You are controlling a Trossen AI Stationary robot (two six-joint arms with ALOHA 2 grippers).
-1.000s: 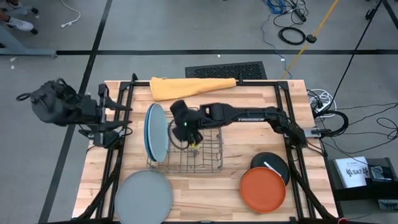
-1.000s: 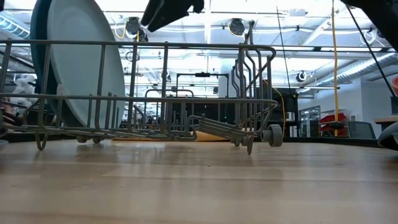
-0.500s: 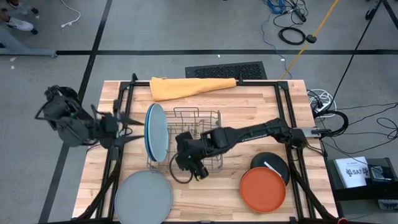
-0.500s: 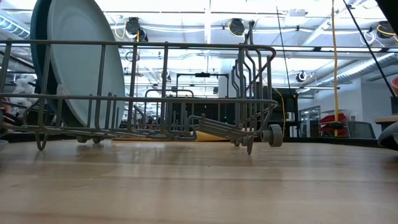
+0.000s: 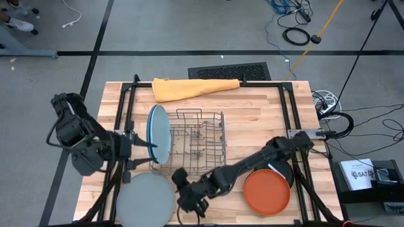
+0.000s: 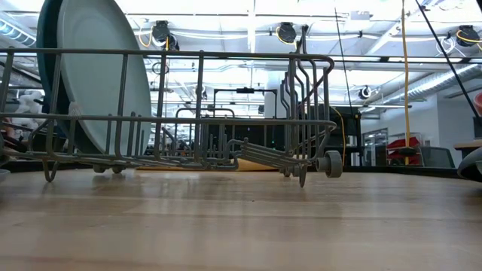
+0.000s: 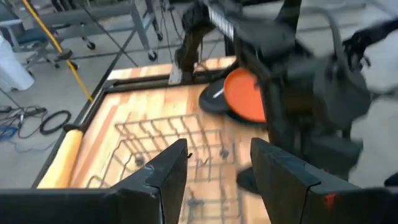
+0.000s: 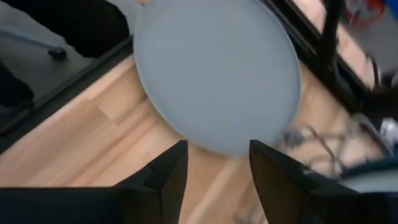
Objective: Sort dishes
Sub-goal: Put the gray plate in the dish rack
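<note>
At the table's left edge the left gripper (image 5: 129, 146) hangs beside the wire dish rack (image 5: 197, 144), its dark fingers (image 7: 163, 177) standing apart with nothing between them, pointing across the rack toward the two light blue and blue round plates (image 5: 158, 133) already standing on edge in its left end. Just in front of it, flat on the wood near the front-left corner, lies the large grey round plate (image 5: 146, 199). The right gripper (image 5: 187, 197) reaches in low from the right and sits just beside that plate's right rim; its fingers (image 8: 165, 172) are parted and empty, and the plate (image 8: 217, 71) lies straight ahead of them. By my reading the right arm is the nearer, so the pick-up looks like its job. Further right, the flat orange round plate (image 5: 267, 191) overlaps the black plate with a white stripe (image 5: 274, 167).
</note>
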